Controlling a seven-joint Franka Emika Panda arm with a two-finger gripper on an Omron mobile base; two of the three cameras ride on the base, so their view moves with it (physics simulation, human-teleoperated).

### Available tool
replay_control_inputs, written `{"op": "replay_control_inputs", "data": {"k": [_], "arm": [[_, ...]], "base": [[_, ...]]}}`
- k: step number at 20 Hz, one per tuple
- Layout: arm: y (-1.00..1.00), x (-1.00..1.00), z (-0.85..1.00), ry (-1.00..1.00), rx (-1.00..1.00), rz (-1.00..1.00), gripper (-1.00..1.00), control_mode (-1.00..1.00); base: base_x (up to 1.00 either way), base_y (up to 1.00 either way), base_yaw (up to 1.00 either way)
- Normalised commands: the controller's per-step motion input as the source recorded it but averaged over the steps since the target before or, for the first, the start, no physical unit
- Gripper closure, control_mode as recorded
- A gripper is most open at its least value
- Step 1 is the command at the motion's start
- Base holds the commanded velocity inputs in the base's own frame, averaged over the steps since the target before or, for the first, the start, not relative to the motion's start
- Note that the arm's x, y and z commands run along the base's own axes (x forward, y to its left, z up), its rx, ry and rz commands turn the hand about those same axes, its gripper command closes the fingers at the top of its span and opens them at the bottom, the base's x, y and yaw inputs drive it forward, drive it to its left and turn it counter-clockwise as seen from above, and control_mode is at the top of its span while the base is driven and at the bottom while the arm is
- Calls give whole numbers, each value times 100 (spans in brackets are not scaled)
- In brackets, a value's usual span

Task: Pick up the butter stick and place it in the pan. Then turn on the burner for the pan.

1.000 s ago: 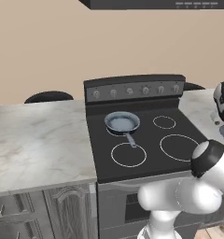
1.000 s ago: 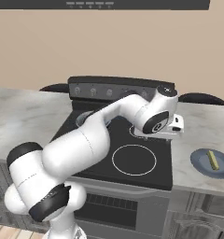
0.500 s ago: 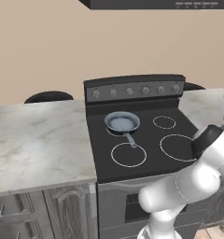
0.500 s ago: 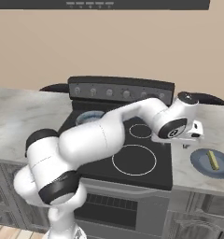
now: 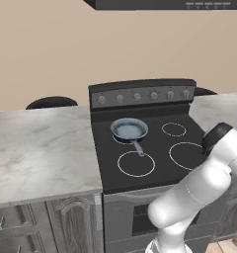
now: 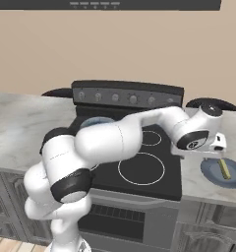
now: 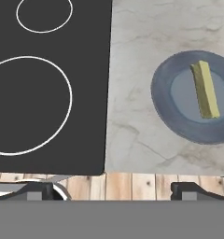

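Your two-finger gripper (image 7: 112, 189) hangs with its fingers spread wide and nothing between them, above the marble counter (image 7: 146, 56) right of the black glass cooktop (image 7: 48, 84). The pale-yellow butter stick (image 7: 205, 89) lies on a round grey-blue plate (image 7: 167, 100), its long axis running away from you, slightly slanted.

Pale-yellow butter stick (image 7: 205, 90) on grey-blue plate (image 7: 166, 108); veined grey marble counter (image 7: 132, 56).
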Motion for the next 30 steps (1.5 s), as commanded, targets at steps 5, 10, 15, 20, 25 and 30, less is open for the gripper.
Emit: {"op": "replay_control_inputs", "data": {"k": [5,10,15,20,25,30], "arm": [[-21,0,-1,9,0,0,-100,-100],[-3,1,0,13,-1,0,-100,-100],[-7,5,-9,8,-5,0,-100,-100],[-21,6,-26,1,-1,0,-100,-100],[-23,1,-27,0,0,0,-100,-100],[-20,1,-21,0,0,0,-100,-100]], "base": [[0,0,0],[0,0,0],[0,0,0],[0,0,0],[0,0,0],[0,0,0]]}}
